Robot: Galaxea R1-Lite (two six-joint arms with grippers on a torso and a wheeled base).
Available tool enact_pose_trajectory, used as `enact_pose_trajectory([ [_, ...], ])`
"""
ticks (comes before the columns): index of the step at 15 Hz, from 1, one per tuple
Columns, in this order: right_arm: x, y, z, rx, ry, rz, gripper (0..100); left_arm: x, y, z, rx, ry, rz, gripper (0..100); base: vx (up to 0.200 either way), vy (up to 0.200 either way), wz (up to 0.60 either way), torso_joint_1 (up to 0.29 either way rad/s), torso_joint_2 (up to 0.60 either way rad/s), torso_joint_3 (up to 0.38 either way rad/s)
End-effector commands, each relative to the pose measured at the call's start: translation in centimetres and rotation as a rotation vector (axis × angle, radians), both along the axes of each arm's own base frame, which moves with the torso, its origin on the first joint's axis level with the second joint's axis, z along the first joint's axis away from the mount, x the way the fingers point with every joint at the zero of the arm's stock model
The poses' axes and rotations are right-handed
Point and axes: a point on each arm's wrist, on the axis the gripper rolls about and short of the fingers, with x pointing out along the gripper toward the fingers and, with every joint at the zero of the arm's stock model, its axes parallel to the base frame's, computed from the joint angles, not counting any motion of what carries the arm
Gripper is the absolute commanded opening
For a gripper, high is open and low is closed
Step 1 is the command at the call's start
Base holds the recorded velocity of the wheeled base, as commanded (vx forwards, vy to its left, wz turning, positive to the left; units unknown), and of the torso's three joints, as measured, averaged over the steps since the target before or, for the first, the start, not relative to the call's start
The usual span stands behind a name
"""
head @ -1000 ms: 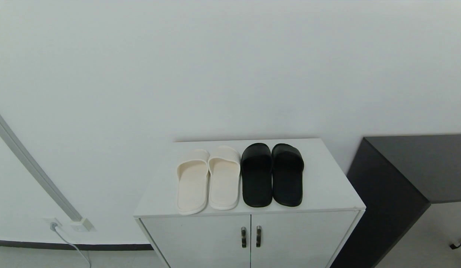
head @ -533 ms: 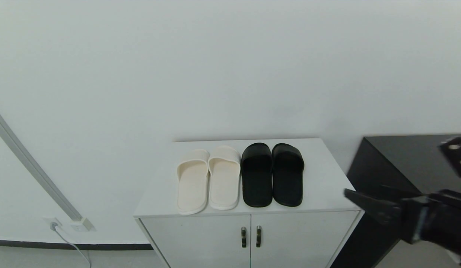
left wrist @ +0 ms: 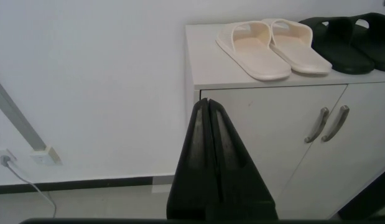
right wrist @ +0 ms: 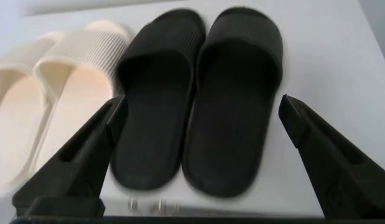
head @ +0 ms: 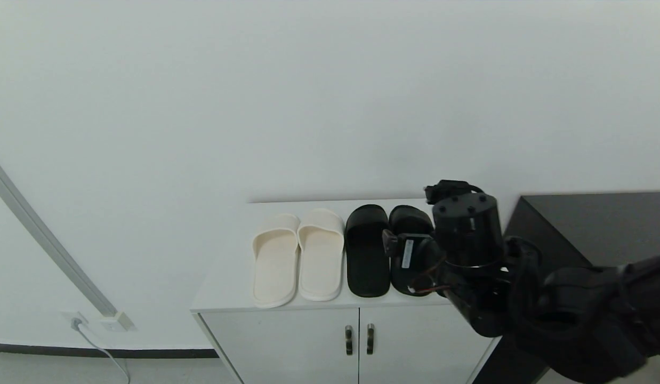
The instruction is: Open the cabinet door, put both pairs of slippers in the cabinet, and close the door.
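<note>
In the head view the right arm (head: 468, 250) has swung in from the right edge, where it showed half a second ago, and now hangs over the right part of the white cabinet (head: 228, 290), hiding most of the outer shoe of the black slippers (head: 367, 250), a ribbed rubber pair. These lie just where they did, touching the cream slippers (head: 298, 256), a ribbed pair to their left, all four toes toward the wall. Below the flat white top both doors (head: 287, 341) are closed, their two metal handles (head: 359, 339) side by side at the middle. A plain white wall stands behind, with a slanting grey cable duct (head: 42, 234), a wall socket (head: 77, 322) with a plugged-in cord and a dark skirting strip (head: 95, 353); a dark grey block (head: 602, 234) stands to the cabinet's right. In the left wrist view the left gripper (left wrist: 209, 109) has its fingers pressed together on nothing, low and well out from the cabinet's left door. In the right wrist view the right gripper (right wrist: 201, 102) is spread wide above the black slippers, one finger on either side of the pair, holding nothing.
</note>
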Motion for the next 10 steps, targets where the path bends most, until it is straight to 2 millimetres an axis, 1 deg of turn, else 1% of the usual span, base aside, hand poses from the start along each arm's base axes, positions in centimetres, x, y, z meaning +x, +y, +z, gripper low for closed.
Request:
enact_pose_trajectory([
  [1,3.2,3.4,-3.3,-0.053,0.017,-0.049,100,0.0,0.0,0.0,0.0,0.002,0.001,0,0.0,0.0,0.0,0.0,0.0,0.0],
  [2,3.8,3.9,-3.6,-0.06,0.011,-0.062,100,0.0,0.0,0.0,0.0,0.001,0.001,0,0.0,0.0,0.0,0.0,0.0,0.0],
  [4,5.1,4.4,-4.7,-0.092,0.01,-0.098,100,0.0,0.0,0.0,0.0,0.001,0.001,0,0.0,0.0,0.0,0.0,0.0,0.0],
  [7,6.2,4.5,-5.9,-0.11,0.019,-0.123,100,0.0,0.0,0.0,0.0,0.001,0.001,0,0.0,0.0,0.0,0.0,0.0,0.0],
  [9,7.9,4.3,-6.9,-0.137,0.02,-0.147,100,0.0,0.0,0.0,0.0,0.001,0.001,0,0.0,0.0,0.0,0.0,0.0,0.0],
  [10,8.6,4.3,-6.9,-0.144,0.014,-0.157,100,0.0,0.0,0.0,-0.002,0.001,0.001,0,0.0,0.0,0.0,0.0,0.0,0.0],
])
